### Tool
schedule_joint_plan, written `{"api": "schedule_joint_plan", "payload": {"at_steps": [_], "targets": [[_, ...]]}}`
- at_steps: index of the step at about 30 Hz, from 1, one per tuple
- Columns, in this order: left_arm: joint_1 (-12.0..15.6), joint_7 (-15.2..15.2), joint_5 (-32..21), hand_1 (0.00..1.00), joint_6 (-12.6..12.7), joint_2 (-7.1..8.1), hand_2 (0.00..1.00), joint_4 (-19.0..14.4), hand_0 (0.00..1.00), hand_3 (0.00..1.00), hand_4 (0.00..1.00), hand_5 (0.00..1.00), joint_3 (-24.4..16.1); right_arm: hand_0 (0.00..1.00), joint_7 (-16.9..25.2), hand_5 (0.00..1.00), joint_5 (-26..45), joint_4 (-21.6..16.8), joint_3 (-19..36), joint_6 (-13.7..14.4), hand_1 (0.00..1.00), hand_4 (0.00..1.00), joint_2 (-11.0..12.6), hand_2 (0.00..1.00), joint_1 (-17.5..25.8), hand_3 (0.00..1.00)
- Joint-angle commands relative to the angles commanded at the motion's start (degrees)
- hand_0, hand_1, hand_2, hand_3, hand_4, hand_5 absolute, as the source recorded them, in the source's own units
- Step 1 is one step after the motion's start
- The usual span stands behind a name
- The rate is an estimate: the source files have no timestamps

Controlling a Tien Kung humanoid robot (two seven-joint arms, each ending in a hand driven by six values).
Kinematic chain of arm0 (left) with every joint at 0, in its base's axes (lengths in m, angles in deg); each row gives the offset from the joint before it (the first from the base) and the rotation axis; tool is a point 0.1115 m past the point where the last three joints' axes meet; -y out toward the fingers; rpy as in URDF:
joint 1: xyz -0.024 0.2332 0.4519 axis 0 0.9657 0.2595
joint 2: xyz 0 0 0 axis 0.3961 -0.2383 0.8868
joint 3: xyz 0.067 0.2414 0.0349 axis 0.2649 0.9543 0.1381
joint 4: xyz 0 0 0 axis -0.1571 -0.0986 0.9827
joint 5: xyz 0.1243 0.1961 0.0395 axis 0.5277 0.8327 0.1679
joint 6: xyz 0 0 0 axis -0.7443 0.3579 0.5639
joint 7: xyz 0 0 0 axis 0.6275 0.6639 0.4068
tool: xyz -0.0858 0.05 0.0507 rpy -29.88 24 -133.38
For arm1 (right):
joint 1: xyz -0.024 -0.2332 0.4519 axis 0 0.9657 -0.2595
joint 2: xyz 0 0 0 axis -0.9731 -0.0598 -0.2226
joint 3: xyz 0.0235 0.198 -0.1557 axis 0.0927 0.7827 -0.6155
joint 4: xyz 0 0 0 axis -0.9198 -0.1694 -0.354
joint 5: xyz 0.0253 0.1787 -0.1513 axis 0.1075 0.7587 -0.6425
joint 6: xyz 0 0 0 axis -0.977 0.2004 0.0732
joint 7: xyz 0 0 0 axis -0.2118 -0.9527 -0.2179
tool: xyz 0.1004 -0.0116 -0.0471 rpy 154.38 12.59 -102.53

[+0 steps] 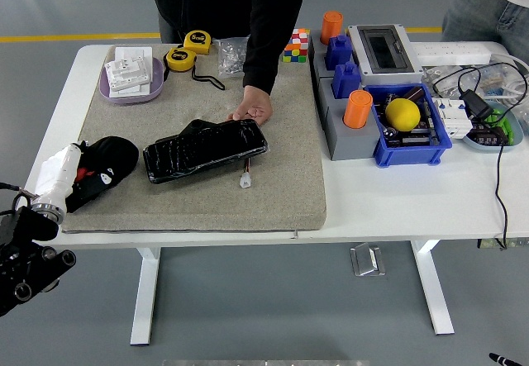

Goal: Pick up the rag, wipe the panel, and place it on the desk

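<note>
The rag [101, 164], a black cloth with white and red parts, lies bunched on the grey mat's [273, 192] left edge. The panel [205, 149], black and glossy, lies in the middle of the mat, with a small white connector [245, 181] on wires at its near right end. A person's hand [253, 106] rests on the panel's far edge. My left hand [29, 259] is low at the picture's left edge, its white gripper at table height, reaching into the rag. The right hand does not show.
On the far left of the mat are a purple tray [132, 77] with cards and two yellow tape measures [180, 57]. To the right stand a grey stand [347, 130] with orange cylinders, a blue bin [411, 135] holding a yellow ball, an electrical box [382, 49] and cables [496, 168].
</note>
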Motion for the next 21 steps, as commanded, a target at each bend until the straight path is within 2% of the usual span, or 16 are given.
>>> {"api": "schedule_joint_plan", "payload": {"at_steps": [5, 6, 11, 12, 21], "targets": [[-0.3, 0.0, 0.4, 0.171, 0.0, -0.14, 0.631, -0.2, 0.19, 0.629, 0.404, 0.002, -0.6, 0.759, 0.0, 0.538, -0.1, 0.1, 0.1, -0.1, 0.571, 0.991, 0.0, 0.7, 0.0, 0.594], [-0.3, -0.1, 0.4, 0.156, 0.0, -0.16, 0.594, -0.2, 0.19, 0.567, 0.376, 0.002, -0.7, 0.759, 0.0, 0.539, -0.2, 0.1, 0.2, -0.1, 0.571, 0.991, 0.0, 0.7, 0.0, 0.594], [-0.3, -0.1, 0.5, 0.156, 0.0, -0.13, 0.594, -0.3, 0.19, 0.567, 0.376, 0.002, -1.4, 0.759, 0.0, 0.539, -0.3, 0.0, 0.4, -0.1, 0.571, 0.991, 0.0, 0.7, 0.0, 0.594], [-0.3, -0.1, 0.6, 0.157, 0.0, -0.11, 0.552, -0.4, 0.189, 0.494, 0.372, 0.002, -1.5, 0.759, 0.0, 0.54, -0.5, 0.0, 0.4, -0.1, 0.57, 0.993, -0.1, 0.7, 0.0, 0.594], [-0.3, -0.3, 0.9, 0.156, 0.0, 0.46, 0.543, -1.1, 0.189, 0.473, 0.35, 0.002, -2.6, 0.758, -0.1, 0.54, -0.7, 0.1, 0.8, -0.1, 0.57, 0.992, -0.1, 0.701, -0.1, 0.594]]}}
